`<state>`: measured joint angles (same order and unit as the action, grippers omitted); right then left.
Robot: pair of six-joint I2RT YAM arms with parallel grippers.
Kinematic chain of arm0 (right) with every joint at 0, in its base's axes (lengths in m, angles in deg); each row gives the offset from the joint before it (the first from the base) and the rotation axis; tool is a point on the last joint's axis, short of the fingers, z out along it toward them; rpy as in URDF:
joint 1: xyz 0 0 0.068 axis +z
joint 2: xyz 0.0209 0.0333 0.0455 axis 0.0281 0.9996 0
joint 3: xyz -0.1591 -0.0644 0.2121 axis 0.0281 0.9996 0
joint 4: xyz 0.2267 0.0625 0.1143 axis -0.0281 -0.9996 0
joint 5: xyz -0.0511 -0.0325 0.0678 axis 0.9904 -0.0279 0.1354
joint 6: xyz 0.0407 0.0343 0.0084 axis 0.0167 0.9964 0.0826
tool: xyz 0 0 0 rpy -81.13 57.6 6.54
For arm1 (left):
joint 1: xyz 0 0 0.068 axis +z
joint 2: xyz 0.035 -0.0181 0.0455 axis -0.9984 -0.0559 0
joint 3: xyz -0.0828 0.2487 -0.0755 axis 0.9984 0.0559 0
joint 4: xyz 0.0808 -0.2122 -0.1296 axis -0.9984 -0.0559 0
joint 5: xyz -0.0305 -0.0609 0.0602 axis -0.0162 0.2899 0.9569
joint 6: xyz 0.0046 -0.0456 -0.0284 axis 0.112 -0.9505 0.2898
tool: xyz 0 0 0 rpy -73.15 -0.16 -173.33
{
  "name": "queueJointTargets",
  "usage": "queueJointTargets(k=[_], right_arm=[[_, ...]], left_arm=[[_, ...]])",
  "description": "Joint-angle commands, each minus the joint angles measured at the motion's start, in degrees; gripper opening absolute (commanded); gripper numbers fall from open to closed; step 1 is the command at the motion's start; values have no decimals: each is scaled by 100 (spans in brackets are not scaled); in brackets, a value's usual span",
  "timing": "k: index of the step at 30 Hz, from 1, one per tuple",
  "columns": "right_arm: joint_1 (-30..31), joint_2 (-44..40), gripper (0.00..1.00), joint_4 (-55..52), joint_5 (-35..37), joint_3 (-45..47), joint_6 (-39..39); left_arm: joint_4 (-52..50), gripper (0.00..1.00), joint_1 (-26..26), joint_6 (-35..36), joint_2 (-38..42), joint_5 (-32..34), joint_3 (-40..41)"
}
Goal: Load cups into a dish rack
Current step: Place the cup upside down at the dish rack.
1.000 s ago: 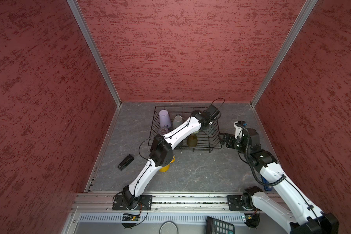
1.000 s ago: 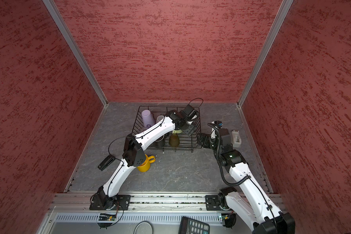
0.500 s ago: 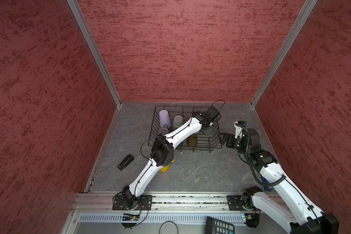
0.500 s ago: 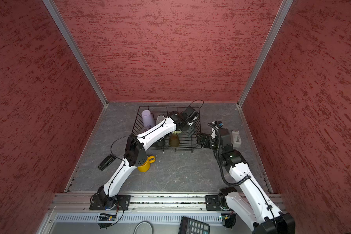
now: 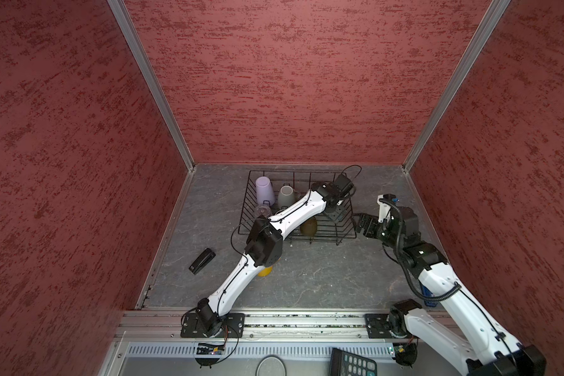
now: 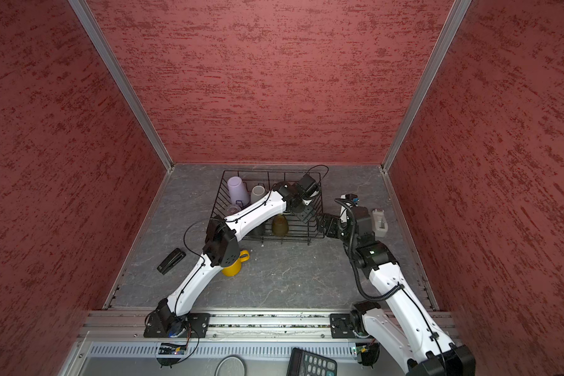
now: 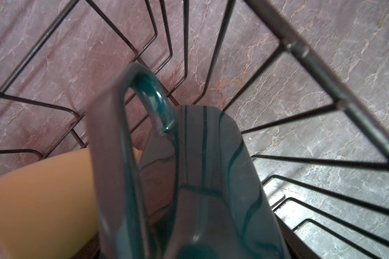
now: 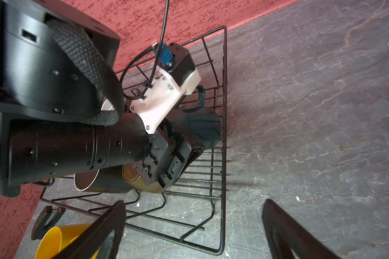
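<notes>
**Cups: 6 racked, 1 in the claw, at least 1 outside**

The large black wire dish rack [image 5: 293, 171] holds 6 cups, as far as I can count. A lilac handleless tumbler [image 5: 263, 190] stands base up in the rack's far left corner, with a grey mug [image 5: 285, 197] just beside it. A black mug [image 8: 103, 182] stands mouth up near the rack's front rim, next to an olive-brown glass [image 5: 308, 227]. A clear glass [image 5: 262, 211] sits on the rack's left side.

The left gripper [image 8: 193, 145] is clenched on cup 7, a dark teal mug [image 7: 211, 179], low inside the rack's right end. I cannot tell whether it touches the wires, but I judge this to be the set-down step. A yellow mug [image 6: 233, 265] waits outside, near the rack's front left corner and under the left arm's elbow. A pale yellow cup sits in the rack beside the teal mug.

The teal mug sits close to the rack's right wall and divider loops, so it probably has little sideways slack. The right gripper [image 5: 364, 227] hangs just outside that wall with its jaws spread wide and empty, apart from the wire. Bare table lies in front of the rack. A small black stapler [image 5: 202, 260] lies well out from the rack's front left corner.
</notes>
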<state>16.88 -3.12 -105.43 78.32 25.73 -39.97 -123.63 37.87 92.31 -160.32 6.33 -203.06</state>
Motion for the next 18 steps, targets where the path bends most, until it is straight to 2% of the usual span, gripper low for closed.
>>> queueJointTargets(k=[1, 6, 9, 18], right_arm=[[-24, -67, 96, 140, -49, -154, 60], [-29, -66, 96, 141, -44, -146, 53], [-24, -66, 96, 145, -40, -144, 52], [-31, -84, 96, 141, -33, -175, 26]], left_arm=[[166, 75, -16, 62, 60, 79, -195], [170, 93, -73, 214, 113, 168, -193], [188, 99, -113, 290, 154, 213, -190], [197, 100, -134, 280, 346, 89, -184]])
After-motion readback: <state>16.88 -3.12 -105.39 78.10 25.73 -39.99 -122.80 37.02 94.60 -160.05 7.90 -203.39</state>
